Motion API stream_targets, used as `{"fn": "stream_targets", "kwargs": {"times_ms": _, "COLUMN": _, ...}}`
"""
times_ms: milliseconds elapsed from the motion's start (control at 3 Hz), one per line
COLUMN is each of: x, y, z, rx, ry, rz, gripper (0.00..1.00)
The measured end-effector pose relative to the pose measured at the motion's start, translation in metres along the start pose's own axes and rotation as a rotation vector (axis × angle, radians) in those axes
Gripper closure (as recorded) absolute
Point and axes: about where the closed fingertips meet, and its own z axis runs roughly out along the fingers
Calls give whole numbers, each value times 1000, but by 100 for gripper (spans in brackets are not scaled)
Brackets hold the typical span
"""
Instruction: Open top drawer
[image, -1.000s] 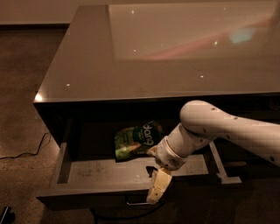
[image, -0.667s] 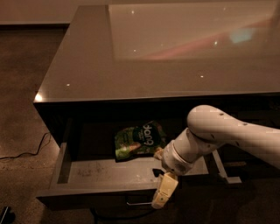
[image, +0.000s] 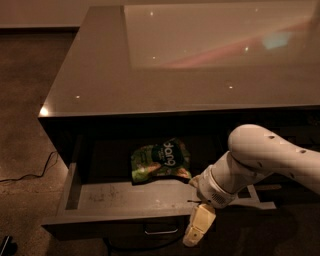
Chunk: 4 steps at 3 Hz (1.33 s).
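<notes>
The top drawer (image: 112, 194) is pulled well out from under the grey counter, showing its light grey floor and sides. Its dark front (image: 95, 229) runs along the bottom of the view, with the small metal pull handle (image: 161, 231) at its centre. My gripper (image: 198, 227) hangs at the drawer's front edge, just right of the handle and apart from it, pointing down. The white arm (image: 260, 160) reaches in from the right over the drawer's right part.
A green snack bag (image: 160, 160) lies at the back middle of the drawer floor. The glossy counter top (image: 175, 65) overhangs the drawer. A black cable (image: 30, 172) trails on the floor at left. The open drawer's slide rail (image: 260, 197) shows at right.
My gripper has moved to the right along the drawer's front edge, slightly away from the handle. The drawer stays open as before.
</notes>
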Motion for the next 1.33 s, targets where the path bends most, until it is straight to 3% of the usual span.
{"fn": "stream_targets", "kwargs": {"times_ms": 667, "x": -12, "y": -6, "z": -3, "rx": -9, "ry": -34, "rz": -41, "gripper": 0}}
{"fn": "stream_targets", "kwargs": {"times_ms": 1333, "x": -19, "y": -46, "z": -37, "rx": 110, "ry": -87, "rz": -28, "gripper": 42}}
